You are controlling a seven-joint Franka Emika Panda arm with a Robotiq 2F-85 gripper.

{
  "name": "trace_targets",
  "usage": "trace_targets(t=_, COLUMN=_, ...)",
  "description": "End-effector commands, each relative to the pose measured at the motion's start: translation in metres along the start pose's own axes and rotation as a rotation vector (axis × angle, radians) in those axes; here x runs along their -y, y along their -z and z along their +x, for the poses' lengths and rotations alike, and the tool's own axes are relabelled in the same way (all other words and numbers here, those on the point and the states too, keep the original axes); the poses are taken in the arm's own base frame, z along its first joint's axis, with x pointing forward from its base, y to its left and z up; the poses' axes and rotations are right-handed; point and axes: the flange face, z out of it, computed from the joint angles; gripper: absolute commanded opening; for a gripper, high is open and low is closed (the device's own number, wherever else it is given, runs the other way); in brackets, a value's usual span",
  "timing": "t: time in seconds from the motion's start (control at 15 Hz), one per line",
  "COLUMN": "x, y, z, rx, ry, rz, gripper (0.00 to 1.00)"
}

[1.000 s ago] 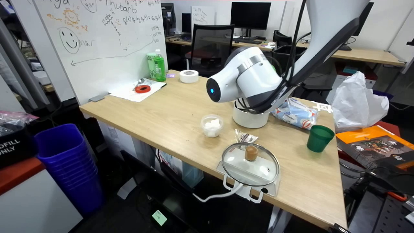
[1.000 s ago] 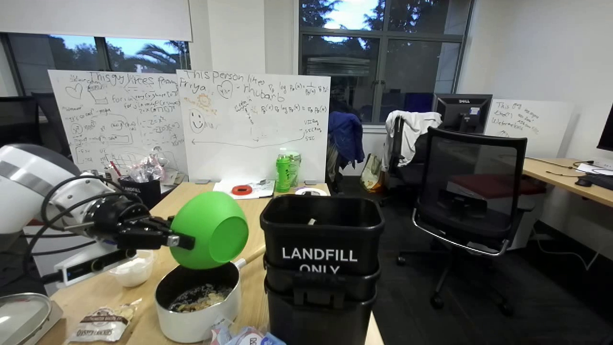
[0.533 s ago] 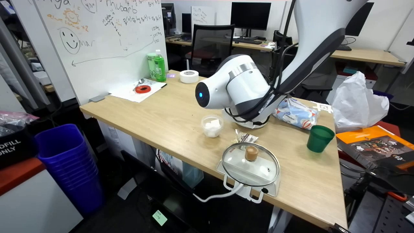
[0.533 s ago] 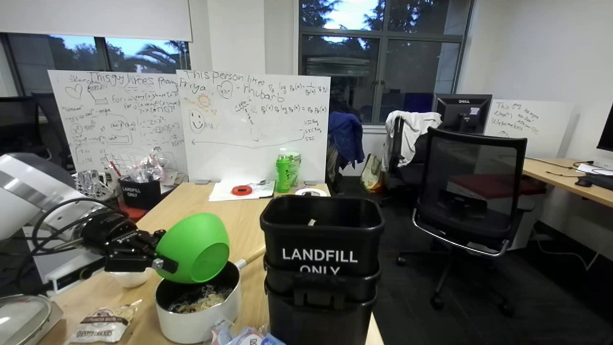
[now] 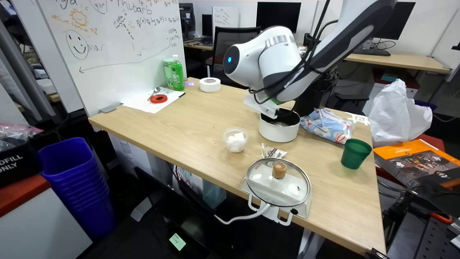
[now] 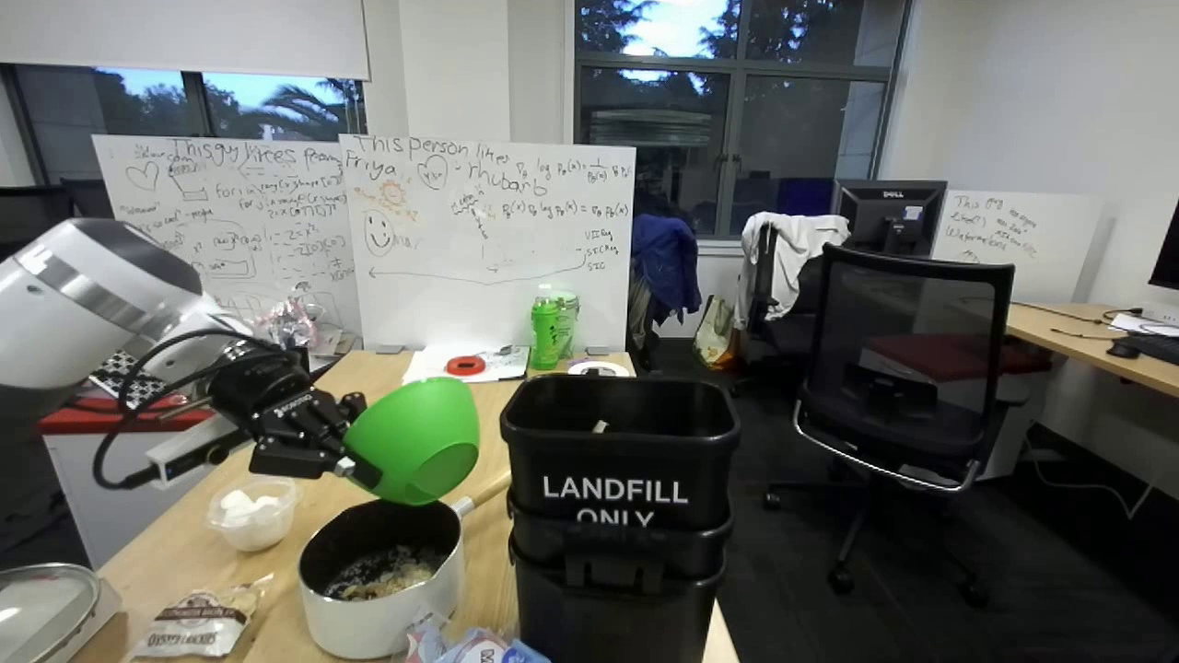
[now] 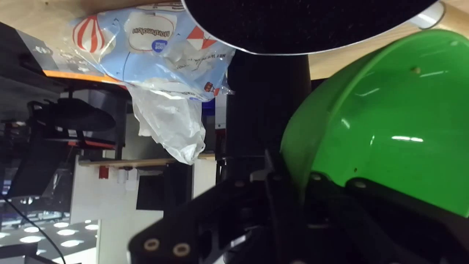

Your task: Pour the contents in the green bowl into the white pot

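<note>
Tabletop (image 5: 172, 118) below, green bowl (image 6: 419, 442) aslant, apparently rim-first in the hand (image 7: 298, 179).

Glare inside the green bowl (image 7: 397, 126), end effector (image 7: 295, 183) dim, perhaps blurry.

Paper (image 5: 141, 104), a green bottle (image 5: 178, 75) and white tape (image 5: 210, 85) sit near one short edge of the wooden table (image 5: 194, 122), a dark-green cup (image 5: 354, 155) near the other. The white pot (image 5: 278, 132) stands mid-table beside a marshmallow bag (image 5: 329, 126); a clear tub (image 6: 249, 541), cracker packet (image 6: 198, 622) and white stand (image 5: 303, 211) sit toward one long edge.
</note>
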Motion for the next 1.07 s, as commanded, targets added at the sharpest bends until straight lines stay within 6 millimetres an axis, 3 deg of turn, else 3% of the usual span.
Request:
trace_targets(t=0.0, x=-0.012, y=0.007, z=0.026, rx=0.188, ry=-0.045, rz=0.014, gripper=0.01)
trace_targets(t=0.2, x=-0.026, y=0.008, z=0.047, rx=0.310, ry=-0.114, rz=0.043, gripper=0.01)
trace_targets(t=0.4, x=-0.054, y=0.005, z=0.067, rx=0.460, ry=-0.155, rz=0.073, gripper=0.01)
trace_targets(t=0.8, x=-0.138, y=-0.009, z=0.100, rx=0.733, ry=-0.159, rz=0.174, gripper=0.01)
trace_targets(t=1.0, x=-0.185, y=-0.020, z=0.099, rx=0.866, ry=-0.118, rz=0.208, gripper=0.01)
